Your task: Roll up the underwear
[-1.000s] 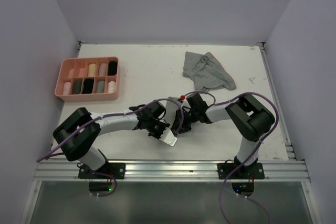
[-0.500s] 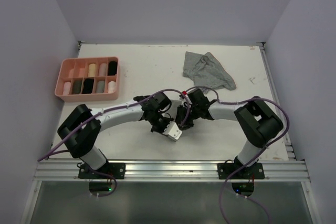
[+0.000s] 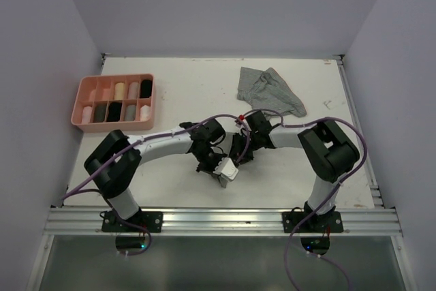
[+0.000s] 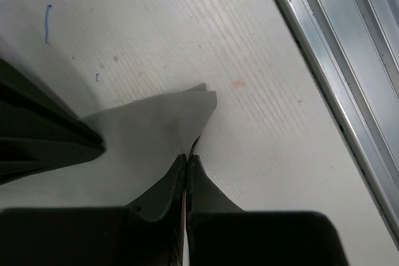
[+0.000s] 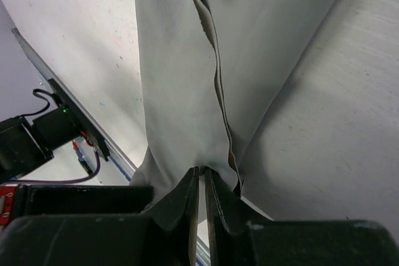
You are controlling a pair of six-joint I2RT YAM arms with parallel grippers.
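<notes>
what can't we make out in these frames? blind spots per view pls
1. Left wrist: left gripper pinches the pale underwear at an edge; the rest sits behind a dark shape.
2. Right wrist: right gripper clamps it; the fabric runs off the top edge.
3. Top view: both grippers cover most of it; roll progress unreadable.
4. Top view: pink tray contents too small to identify.

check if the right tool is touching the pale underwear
Touching: right wrist view shows the right tool pinched shut on a fold of the pale underwear.
</notes>
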